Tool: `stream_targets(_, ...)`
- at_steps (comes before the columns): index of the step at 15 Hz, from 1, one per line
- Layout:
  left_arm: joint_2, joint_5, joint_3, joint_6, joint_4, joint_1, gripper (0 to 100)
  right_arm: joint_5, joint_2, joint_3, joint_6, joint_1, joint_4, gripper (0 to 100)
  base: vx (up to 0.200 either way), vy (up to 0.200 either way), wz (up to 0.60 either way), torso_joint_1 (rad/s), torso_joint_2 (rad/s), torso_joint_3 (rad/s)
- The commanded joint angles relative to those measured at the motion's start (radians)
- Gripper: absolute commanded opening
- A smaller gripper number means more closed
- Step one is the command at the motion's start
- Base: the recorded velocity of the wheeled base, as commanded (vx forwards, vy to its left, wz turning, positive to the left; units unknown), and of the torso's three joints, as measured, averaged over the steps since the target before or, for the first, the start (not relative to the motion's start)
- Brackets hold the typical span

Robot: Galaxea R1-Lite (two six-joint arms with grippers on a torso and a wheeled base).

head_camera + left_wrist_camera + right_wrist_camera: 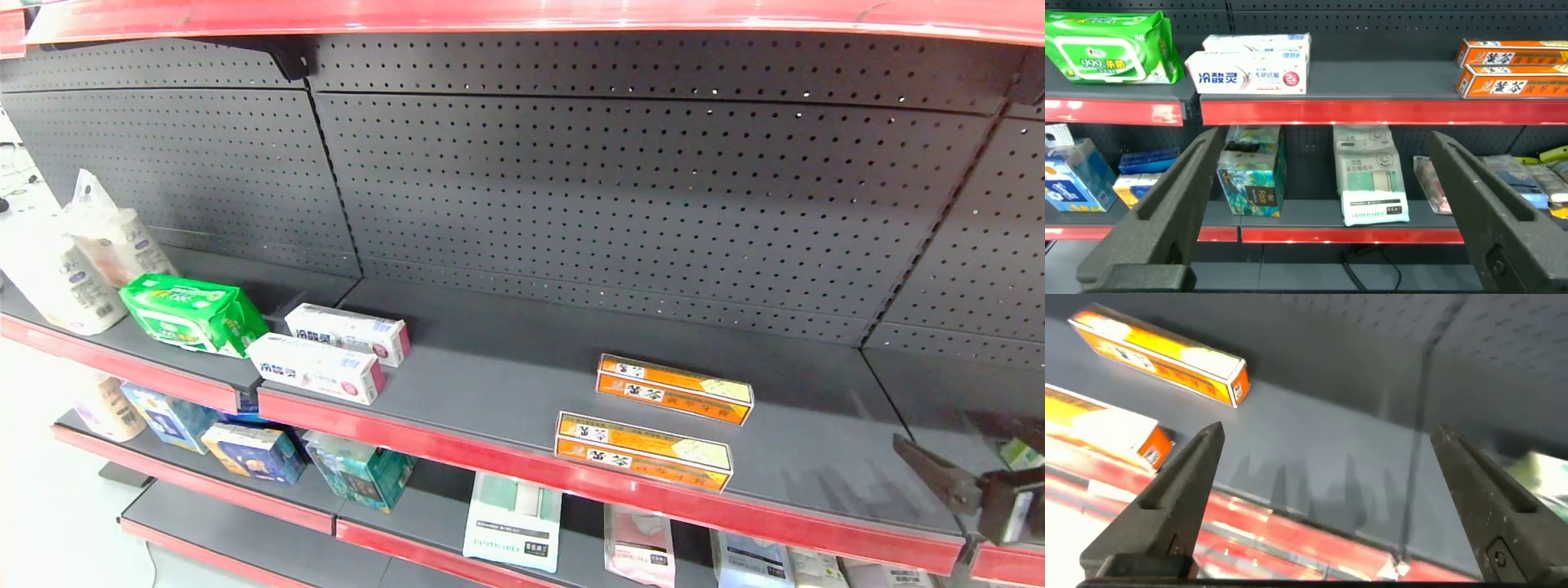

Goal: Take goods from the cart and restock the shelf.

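Two orange boxes [675, 388] [643, 450] lie on the dark middle shelf [506, 367], one behind the other. To their left lie two white toothpaste boxes [317, 368] [349, 332] and a green wipes pack [194, 314]. My right gripper [935, 429] hangs open and empty over the shelf's right end, to the right of the orange boxes [1159, 355] [1110, 425]. My left gripper [1324, 139] is open and empty. It faces the lower shelf, where a teal box [1252, 170] and a white-green pack [1369, 173] stand.
Plastic-wrapped bags [82, 253] stand at the shelf's far left. A perforated back panel [620, 188] closes the shelf behind, and a red-edged shelf [522, 16] hangs above. Lower shelves hold several boxes and packs [255, 451]. A wide bare stretch of shelf lies between the toothpaste and orange boxes.
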Motion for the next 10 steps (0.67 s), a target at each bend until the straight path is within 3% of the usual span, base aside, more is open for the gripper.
stream_targets(1, 0.0, -0.001, 0.0, 0.0, 0.0, 0.0, 100, -0.002, -0.41, 0.087, 0.031, -0.021, 0.12, 100, 0.0, 0.0, 0.0, 0.0, 0.0, 0.0)
stream_targets(7, 0.0, -0.001, 0.0, 0.0, 0.0, 0.0, 100, -0.029, -0.947, 0.067, 0.051, -0.027, 0.637, 100, 0.0, 0.0, 0.0, 0.0, 0.0, 0.0)
stream_targets(10, 0.0, 0.001, 0.0, 0.0, 0.0, 0.0, 100, -0.055, -0.945, 0.094, 0.097, -0.027, 0.629, 100, 0.0, 0.0, 0.0, 0.0, 0.0, 0.0)
